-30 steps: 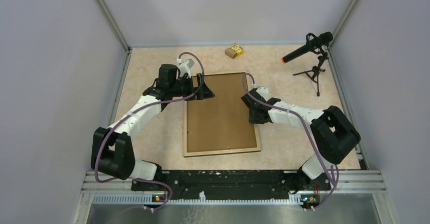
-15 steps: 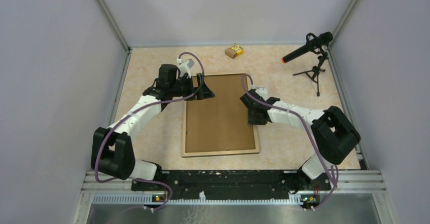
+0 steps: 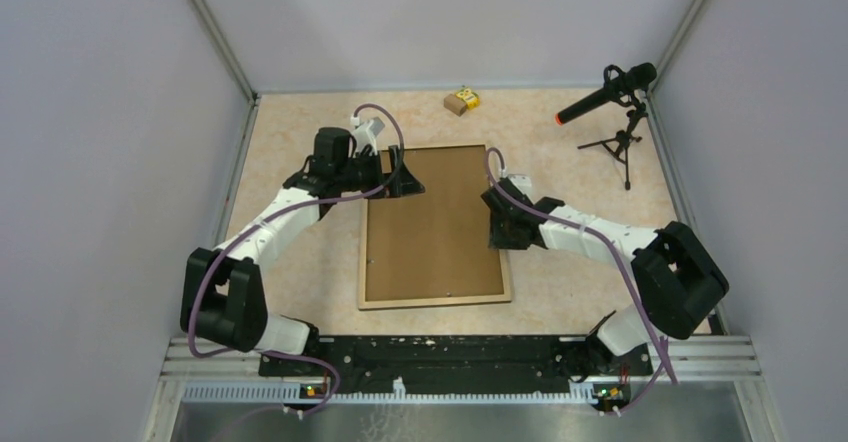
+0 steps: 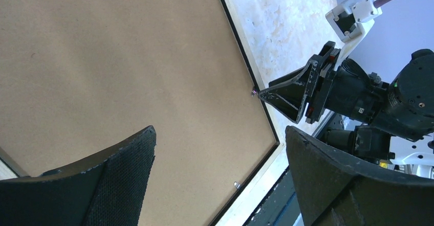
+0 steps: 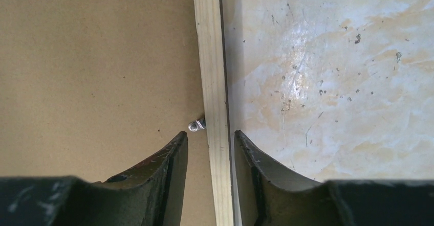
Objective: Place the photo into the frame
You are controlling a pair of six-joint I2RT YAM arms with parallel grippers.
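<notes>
One frame (image 3: 437, 302) lies back up, long axis near-to-far, free table (image 3: 310, 262) on both sides; left gripper (image 4: 220, 131) spread wide, right gripper (image 5: 211, 134) parted astride the right rim.

The frame (image 3: 437, 302) shows a pale light-wood rim with a thin black line along it. The backing board (image 3: 435, 222) inside it is plain flat brown. The table (image 3: 300, 132) is beige with cream marbling and small dark specks. The left arm (image 3: 280, 217) and right arm (image 3: 600, 237) are white with black joints and carry purple cables (image 3: 385, 122). The left hand (image 4: 220, 134) and right hand (image 5: 211, 134) are matt black. The microphone (image 3: 605, 93) is black with an orange tip. The small box (image 3: 462, 100) is yellow and brown.
</notes>
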